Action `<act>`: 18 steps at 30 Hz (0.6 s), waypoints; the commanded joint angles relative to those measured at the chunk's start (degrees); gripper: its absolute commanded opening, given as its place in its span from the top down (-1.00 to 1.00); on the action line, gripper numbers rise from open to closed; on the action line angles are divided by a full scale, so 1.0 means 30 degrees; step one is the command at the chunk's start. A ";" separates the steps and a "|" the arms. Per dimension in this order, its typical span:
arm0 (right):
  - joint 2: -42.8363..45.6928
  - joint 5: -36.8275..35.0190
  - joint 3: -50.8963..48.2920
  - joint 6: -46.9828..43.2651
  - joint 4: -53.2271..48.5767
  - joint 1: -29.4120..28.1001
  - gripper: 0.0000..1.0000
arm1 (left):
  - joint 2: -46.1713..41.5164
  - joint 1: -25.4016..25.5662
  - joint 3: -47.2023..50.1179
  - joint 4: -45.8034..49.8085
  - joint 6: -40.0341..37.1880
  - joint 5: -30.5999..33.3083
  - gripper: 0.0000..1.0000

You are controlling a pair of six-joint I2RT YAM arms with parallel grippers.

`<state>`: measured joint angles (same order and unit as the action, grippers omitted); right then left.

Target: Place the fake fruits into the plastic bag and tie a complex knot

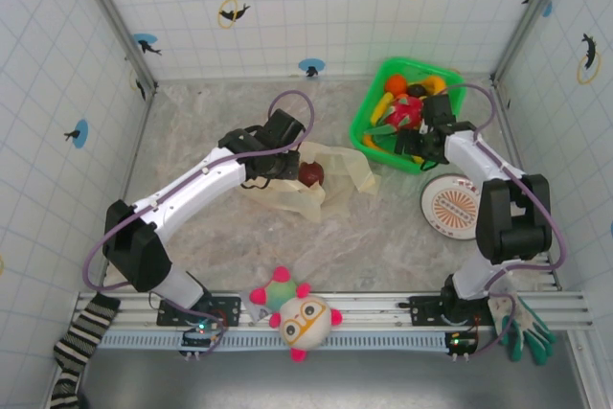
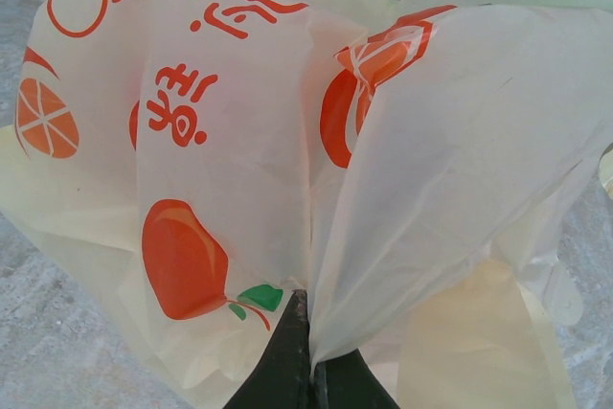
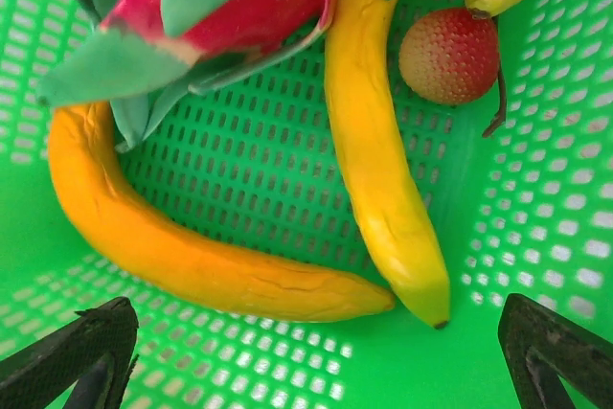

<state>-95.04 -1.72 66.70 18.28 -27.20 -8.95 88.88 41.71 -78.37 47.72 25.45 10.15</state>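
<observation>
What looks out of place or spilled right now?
Nothing spilled or damaged. The left gripper pinches the crumpled plastic bag; most fake fruits sit in the green basket. Only oddities: a striped sock draped over the left end of the near rail, a plush toy on its middle and a glove over its right end.

Top cam is looking down from behind the arms [image 1: 206, 179], covering the whole table [image 1: 383, 237]. Left wrist cam is sitting tight on the bag [image 2: 239, 141], right wrist peering close into the basket [image 3: 287, 170]; top is seeing both.
</observation>
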 commanded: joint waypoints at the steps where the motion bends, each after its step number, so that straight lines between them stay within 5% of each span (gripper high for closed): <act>1: 0.0297 -0.0933 -0.0427 -0.0585 -0.1114 0.0569 -1.00 | -0.0092 -0.0047 -0.0332 0.0645 -0.0253 0.0459 1.00; 13: 0.0217 -0.5114 -0.0144 -0.2393 -0.1838 0.3132 -1.00 | 0.0022 -0.0047 -0.0420 0.0820 -0.0226 0.0576 1.00; 18: 0.0570 -0.4699 0.0360 -0.2621 -0.1862 0.3453 -1.00 | 0.0124 -0.0047 -0.0508 0.0820 -0.0241 0.0591 1.00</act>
<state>-95.04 -14.33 66.65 11.60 -30.46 1.43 88.88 41.71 -78.37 48.69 25.45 10.81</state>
